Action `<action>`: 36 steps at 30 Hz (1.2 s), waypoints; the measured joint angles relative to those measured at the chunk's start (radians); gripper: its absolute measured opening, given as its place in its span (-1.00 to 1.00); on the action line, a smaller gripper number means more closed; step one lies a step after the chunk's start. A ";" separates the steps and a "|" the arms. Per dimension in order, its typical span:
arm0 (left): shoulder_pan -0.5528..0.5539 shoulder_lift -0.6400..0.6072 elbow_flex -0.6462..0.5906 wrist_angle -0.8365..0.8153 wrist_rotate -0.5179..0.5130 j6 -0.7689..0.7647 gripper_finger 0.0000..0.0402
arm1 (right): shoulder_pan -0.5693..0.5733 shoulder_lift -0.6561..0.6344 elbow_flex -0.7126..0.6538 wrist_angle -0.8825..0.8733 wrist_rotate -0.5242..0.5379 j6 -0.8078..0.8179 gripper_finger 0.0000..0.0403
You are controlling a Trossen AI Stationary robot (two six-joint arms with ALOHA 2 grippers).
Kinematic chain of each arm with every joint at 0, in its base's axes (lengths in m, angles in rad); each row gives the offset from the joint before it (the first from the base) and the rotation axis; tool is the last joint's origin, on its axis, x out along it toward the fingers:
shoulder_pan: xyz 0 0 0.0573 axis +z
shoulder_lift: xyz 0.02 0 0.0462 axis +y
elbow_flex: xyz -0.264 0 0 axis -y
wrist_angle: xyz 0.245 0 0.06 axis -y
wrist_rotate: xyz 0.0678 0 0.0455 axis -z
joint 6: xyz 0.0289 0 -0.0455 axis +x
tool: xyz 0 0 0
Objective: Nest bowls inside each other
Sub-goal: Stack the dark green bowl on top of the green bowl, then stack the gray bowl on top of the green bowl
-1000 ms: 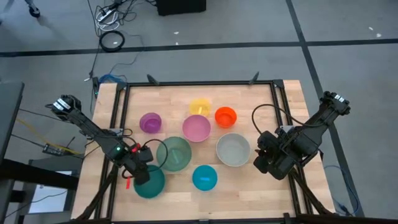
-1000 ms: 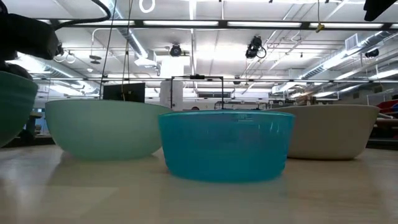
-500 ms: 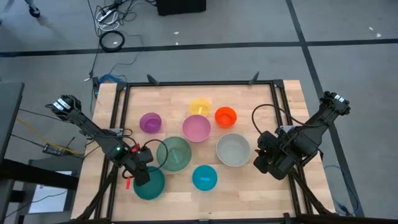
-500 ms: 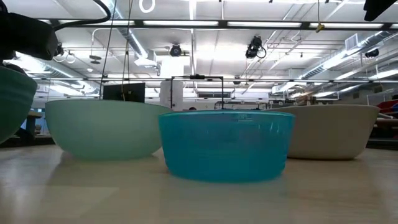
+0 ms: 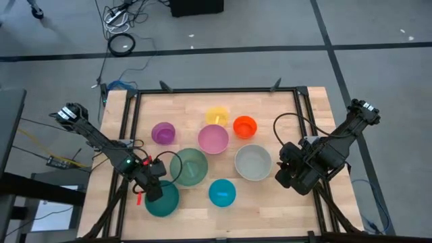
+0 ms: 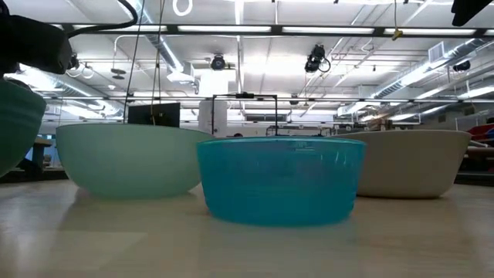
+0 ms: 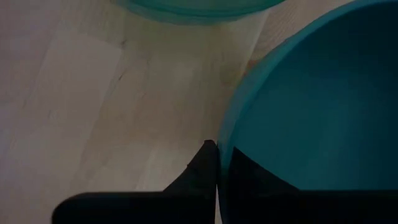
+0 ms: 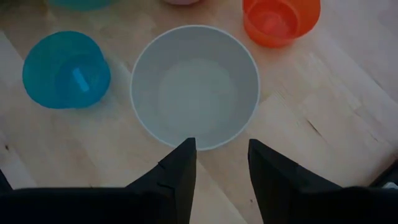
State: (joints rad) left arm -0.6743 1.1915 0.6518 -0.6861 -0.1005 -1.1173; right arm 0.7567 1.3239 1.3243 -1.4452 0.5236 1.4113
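Eight bowls stand on the wooden table. The teal bowl [image 5: 164,200] is near the front left, and my left gripper [image 5: 154,187] is shut on its rim. Beside it stand the sage green bowl [image 5: 188,167] and the blue bowl [image 5: 222,193]. The grey-white bowl [image 5: 253,162] rests on its base at centre right. My right gripper [image 5: 287,174] hangs open just to its right, above the table, holding nothing [image 8: 221,163]. Farther back are the purple [image 5: 163,133], pink [image 5: 212,139], yellow [image 5: 217,113] and orange [image 5: 245,126] bowls. My left gripper has the teal bowl's rim [image 7: 225,134] on the bowl's left side. One finger [image 7: 202,171] is outside the wall and one [image 7: 252,183] inside the bowl. The fingers come steeply from above. In the low view the rim [image 6: 19,89] slants; whether the base rests on the table I cannot tell.
A dark frame [image 5: 216,90] rims the table on all sides. Bare wood lies along the front edge [image 5: 270,209], between the blue bowl and the right arm. In the low view the sage green [image 6: 127,158], blue [image 6: 279,179] and grey-white [image 6: 413,162] bowls stand side by side.
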 joint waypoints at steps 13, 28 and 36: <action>0.000 0.000 0.000 0.039 0.062 -0.047 -0.49 | 0.000 0.000 0.000 0.000 0.011 0.000 -0.34; -0.001 0.000 0.054 -0.009 0.066 -0.042 -0.38 | -0.005 0.000 0.000 0.000 0.039 -0.005 -0.33; -0.001 0.000 0.205 -0.177 -0.064 0.041 -0.38 | -0.006 0.000 0.000 0.000 0.077 -0.027 -0.33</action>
State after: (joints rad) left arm -0.6753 1.1912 0.8565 -0.8627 -0.1649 -1.0759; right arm 0.7502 1.3239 1.3243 -1.4452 0.6006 1.3845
